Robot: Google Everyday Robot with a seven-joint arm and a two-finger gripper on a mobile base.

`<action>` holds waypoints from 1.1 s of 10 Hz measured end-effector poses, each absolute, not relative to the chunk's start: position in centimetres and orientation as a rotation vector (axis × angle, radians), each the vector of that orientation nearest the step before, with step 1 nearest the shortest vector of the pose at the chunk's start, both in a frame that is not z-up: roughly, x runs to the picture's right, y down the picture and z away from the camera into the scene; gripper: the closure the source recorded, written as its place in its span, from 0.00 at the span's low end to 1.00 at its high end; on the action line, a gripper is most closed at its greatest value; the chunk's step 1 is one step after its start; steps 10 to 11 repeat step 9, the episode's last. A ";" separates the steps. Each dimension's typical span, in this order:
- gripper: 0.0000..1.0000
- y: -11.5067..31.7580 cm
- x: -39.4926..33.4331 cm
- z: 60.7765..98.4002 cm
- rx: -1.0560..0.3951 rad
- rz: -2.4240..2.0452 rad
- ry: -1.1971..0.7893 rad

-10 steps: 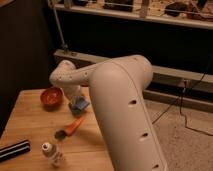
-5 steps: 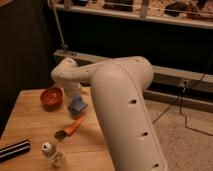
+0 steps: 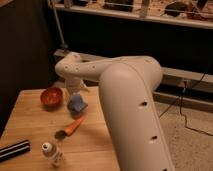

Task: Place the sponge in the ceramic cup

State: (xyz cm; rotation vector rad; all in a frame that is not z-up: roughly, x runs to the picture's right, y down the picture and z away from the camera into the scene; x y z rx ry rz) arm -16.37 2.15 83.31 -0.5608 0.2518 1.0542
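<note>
The sponge (image 3: 77,104), a small blue pad, shows just right of the orange-red bowl on the wooden table (image 3: 30,120). My gripper (image 3: 75,93) hangs at the end of the big white arm, directly over the sponge and well clear of its top. It is open and does not grip the sponge. The ceramic cup does not show as a separate thing; it may be hidden under the sponge and gripper.
An orange-red bowl (image 3: 51,96) stands left of the sponge. In front lie an orange carrot-like piece (image 3: 75,124), a small white bottle (image 3: 48,149) and a black striped object (image 3: 13,150) at the left edge. The arm's bulky link (image 3: 130,115) covers the table's right side.
The gripper has risen slightly. Everything else on the table has stayed put.
</note>
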 end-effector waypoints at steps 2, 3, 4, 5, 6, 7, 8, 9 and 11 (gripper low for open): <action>0.20 -0.2 -14.7 82.1 -0.551 1.108 0.230; 0.20 -1.8 -12.2 81.7 -0.524 1.160 0.242; 0.20 -2.4 -10.5 81.7 -0.506 1.200 0.264; 0.20 -2.8 -8.5 81.9 -0.482 1.249 0.295; 0.20 -3.2 -6.4 82.1 -0.451 1.291 0.333; 0.20 -3.2 -6.2 82.2 -0.447 1.298 0.339; 0.20 -3.2 -6.6 82.1 -0.449 1.294 0.335; 0.20 -3.2 -6.5 82.1 -0.448 1.295 0.336; 0.20 -3.2 -6.5 82.1 -0.448 1.295 0.336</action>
